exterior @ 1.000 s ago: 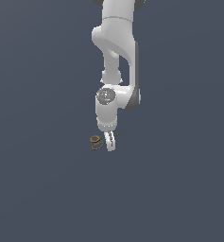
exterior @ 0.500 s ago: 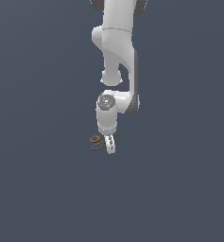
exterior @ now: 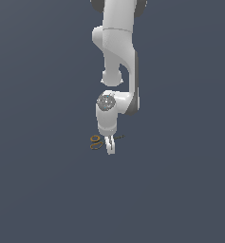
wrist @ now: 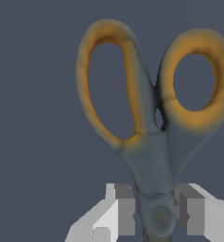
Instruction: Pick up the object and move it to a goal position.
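With your hand [wrist: 156, 217] low at the table [exterior: 47, 190], fingers [wrist: 120, 215] bracket the scissors [wrist: 151, 118] at the pivot, apparently clenched on them; orange loops lie just beyond. Reach done, grasp looks made; lift and carry to goal remain.

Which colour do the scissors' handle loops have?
Orange-yellow; the handle loops show best in the wrist view.

Scissors [wrist: 151, 156]: blades cut off by wrist view's edge, pivot in full view between gripper [wrist: 156, 217] fingers; contact of pads with pivot unclear. In exterior view scissors [exterior: 96, 142] tiny, blades mostly hidden behind gripper [exterior: 110, 144]; arm [exterior: 117, 42] upper part cut off by frame edge
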`<state>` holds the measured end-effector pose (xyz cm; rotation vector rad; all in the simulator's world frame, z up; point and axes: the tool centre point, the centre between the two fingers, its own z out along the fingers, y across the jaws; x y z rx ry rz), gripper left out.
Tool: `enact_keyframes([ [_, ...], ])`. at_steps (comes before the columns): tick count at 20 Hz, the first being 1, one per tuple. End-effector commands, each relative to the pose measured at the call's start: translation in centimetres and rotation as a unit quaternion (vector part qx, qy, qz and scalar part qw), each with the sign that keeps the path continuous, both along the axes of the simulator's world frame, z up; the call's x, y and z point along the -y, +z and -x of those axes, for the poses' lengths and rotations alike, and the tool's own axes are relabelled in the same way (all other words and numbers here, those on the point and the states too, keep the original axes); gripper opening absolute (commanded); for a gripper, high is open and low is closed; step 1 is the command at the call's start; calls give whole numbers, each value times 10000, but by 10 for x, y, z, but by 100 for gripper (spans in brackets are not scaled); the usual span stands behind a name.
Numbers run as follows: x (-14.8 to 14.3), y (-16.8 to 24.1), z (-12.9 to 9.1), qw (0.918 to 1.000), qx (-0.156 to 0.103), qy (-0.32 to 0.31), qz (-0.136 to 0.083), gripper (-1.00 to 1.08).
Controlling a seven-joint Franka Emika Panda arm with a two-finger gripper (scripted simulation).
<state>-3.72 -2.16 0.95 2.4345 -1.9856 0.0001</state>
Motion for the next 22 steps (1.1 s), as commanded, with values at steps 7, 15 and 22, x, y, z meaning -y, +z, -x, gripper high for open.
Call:
enact_keyframes([
  [7,-2,13,-6,10000,0,1,-1,-100],
  [15,-5,59,-26,10000,-3,-2,8,-100],
  [22,-10,122,-55,10000,-3,-3,15,-100],
])
